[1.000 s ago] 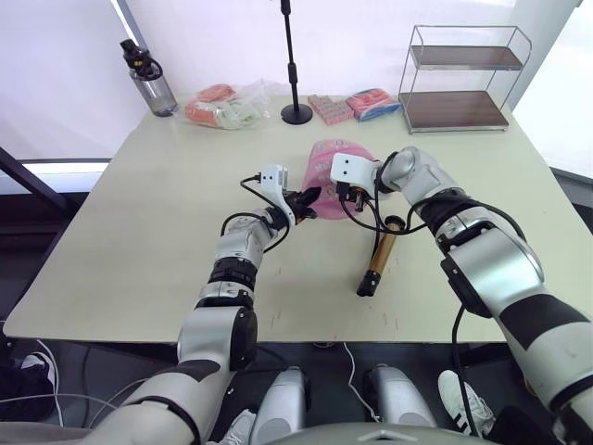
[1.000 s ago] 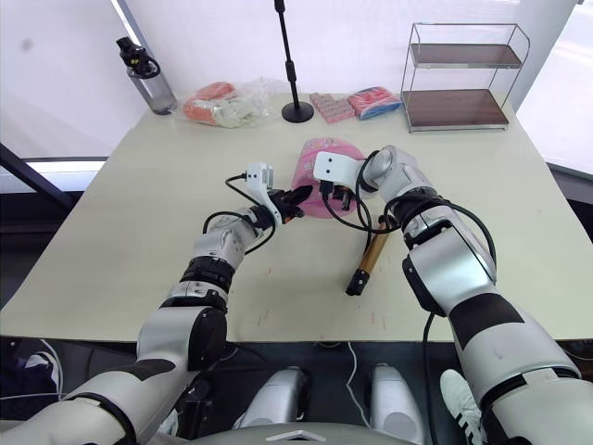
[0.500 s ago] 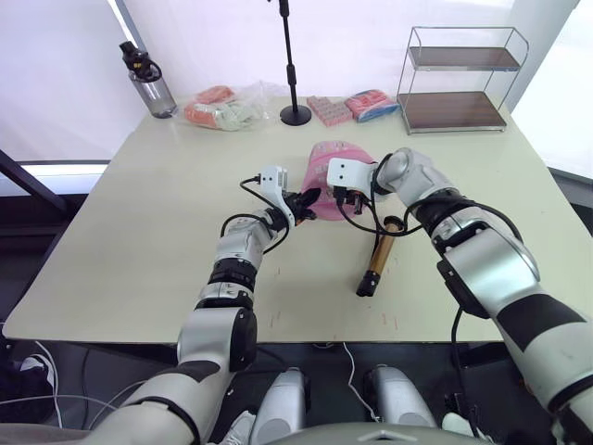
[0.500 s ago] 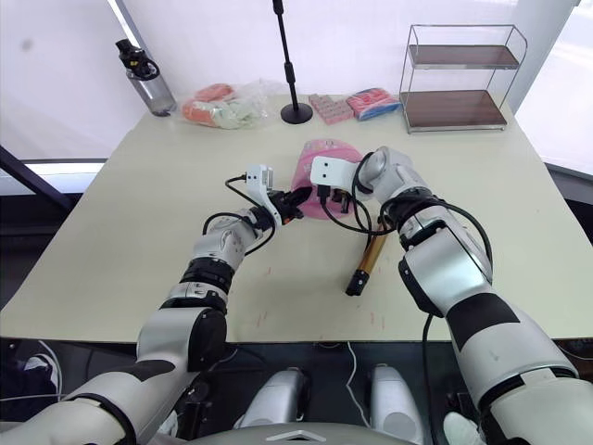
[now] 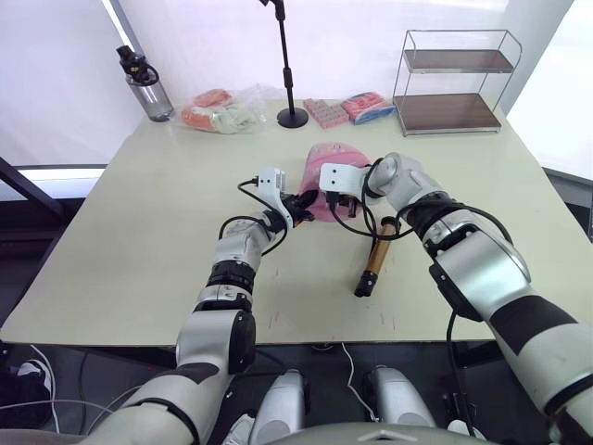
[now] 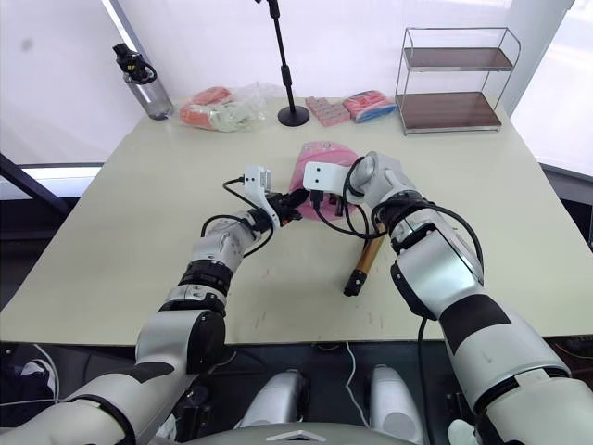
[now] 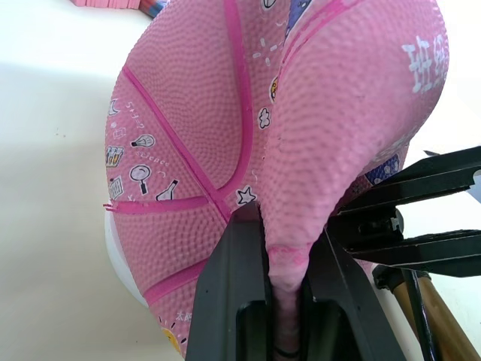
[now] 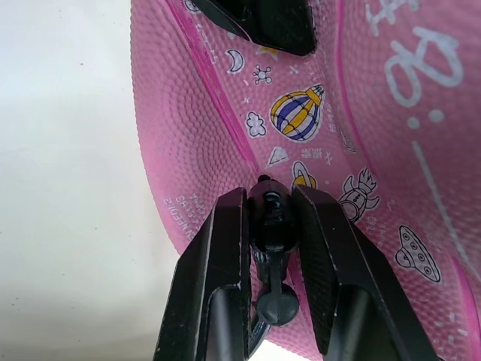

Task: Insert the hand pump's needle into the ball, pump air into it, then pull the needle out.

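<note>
Saggy pink rubber ball with printed pictures (image 5: 326, 179) sits mid-table, soft, folds easily — left gripper (image 7: 274, 301) is clenched on a pinched fold. Right gripper (image 8: 269, 226) grasps the black needle fitting (image 8: 269, 209), tip against the skin; gold-barrelled hand pump (image 5: 375, 259) lies beside. Rigid fitting looks the best hold — hose is floppy.

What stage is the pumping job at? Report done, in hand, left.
Done: the left hand pinches a fold of the saggy ball, steadying it. In hand: the right hand grips the black fitting at the hose tip against the ball's skin; whether the needle is in cannot be seen. Left: pumping, since the hand pump lies untouched on the table, then pulling the needle out.
</note>
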`<state>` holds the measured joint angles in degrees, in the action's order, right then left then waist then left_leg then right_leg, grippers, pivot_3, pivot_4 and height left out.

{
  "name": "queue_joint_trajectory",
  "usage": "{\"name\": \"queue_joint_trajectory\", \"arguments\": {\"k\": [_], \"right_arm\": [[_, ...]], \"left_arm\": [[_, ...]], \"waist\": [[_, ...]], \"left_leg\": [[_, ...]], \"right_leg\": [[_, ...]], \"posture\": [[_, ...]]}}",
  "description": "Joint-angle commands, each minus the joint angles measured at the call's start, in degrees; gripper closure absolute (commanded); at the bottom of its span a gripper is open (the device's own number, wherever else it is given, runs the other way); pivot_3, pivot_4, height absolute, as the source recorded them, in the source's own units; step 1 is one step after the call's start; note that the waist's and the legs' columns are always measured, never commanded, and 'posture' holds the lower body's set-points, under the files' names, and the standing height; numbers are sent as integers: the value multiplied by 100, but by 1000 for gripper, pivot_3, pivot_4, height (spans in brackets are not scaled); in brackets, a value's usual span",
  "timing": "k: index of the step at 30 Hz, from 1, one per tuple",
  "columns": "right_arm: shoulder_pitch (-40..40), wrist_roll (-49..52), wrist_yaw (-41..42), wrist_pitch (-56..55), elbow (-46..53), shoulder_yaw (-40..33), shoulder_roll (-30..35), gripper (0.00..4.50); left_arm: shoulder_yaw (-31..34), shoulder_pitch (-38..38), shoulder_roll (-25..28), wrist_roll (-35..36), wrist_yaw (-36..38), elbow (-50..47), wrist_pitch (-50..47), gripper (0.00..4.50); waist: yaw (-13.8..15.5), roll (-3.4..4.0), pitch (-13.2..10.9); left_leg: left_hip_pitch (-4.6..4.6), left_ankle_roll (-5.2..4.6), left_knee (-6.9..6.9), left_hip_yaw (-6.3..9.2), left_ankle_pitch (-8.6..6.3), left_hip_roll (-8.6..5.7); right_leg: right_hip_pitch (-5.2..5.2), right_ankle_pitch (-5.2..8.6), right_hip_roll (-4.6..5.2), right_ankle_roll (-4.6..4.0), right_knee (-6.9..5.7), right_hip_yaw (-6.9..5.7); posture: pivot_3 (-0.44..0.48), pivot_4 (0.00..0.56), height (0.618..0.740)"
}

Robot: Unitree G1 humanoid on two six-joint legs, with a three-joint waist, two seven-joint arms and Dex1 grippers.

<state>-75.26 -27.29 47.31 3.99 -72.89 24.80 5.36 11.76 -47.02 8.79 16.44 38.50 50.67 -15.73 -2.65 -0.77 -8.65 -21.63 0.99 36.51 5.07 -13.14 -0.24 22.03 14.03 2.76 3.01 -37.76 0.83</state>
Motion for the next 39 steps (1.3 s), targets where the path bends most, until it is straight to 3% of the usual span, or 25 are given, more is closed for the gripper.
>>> {"name": "queue_joint_trajectory", "arguments": {"k": [1, 39], "right_arm": [[299, -276, -124, 262, -424, 241, -59, 4102], [518, -272, -740, 324, -567, 128, -425, 4102]], "left_arm": [[-262, 250, -110, -139, 103, 245, -322, 4500], [-164, 640, -135, 245, -102, -473, -883, 4500]], "waist": [[-1, 0, 3], [-152, -6, 18]], "left_leg": [[0, 0, 0, 0, 0, 0], [82, 2, -30, 3, -2, 1]], "right_leg": [[0, 0, 0, 0, 0, 0], [-43, 11, -7, -12, 2, 21]], "posture": [[0, 150, 731], [0, 150, 731]]}}
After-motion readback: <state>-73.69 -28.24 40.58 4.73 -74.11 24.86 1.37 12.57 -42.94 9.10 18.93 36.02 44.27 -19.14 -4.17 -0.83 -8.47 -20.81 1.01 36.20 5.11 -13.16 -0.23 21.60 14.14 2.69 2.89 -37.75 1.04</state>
